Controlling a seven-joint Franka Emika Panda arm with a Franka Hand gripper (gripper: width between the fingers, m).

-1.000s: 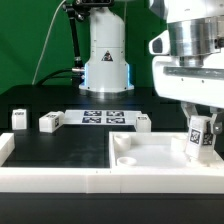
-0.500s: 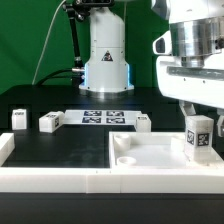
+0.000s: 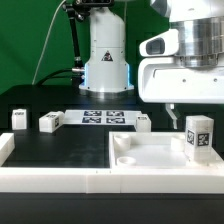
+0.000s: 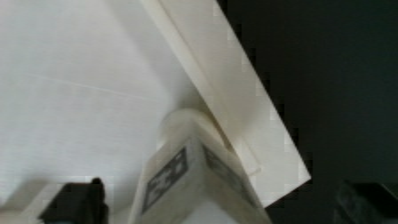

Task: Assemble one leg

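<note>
One leg (image 3: 198, 137), a small white post with a black-and-white tag, stands upright in the corner recess of the wide white square panel (image 3: 150, 152) at the exterior view's right. My gripper (image 3: 188, 112) hangs just above the leg, open and empty, with one finger (image 3: 172, 111) showing left of the leg's top. In the wrist view the leg (image 4: 199, 178) stands at the panel's (image 4: 89, 90) corner between my dark fingers (image 4: 75, 201), with a gap on each side. My gripper (image 4: 222, 212) does not touch it.
Three more legs lie on the black table: two at the exterior view's left (image 3: 19, 120) (image 3: 50, 121), one near the middle (image 3: 143, 123). The marker board (image 3: 100, 117) lies between them. A white rail (image 3: 55, 176) borders the front. The arm's base (image 3: 105, 60) stands behind.
My gripper has let go of the leg. The leg, tilted in the jaws before, now stands upright on its own on the panel.
</note>
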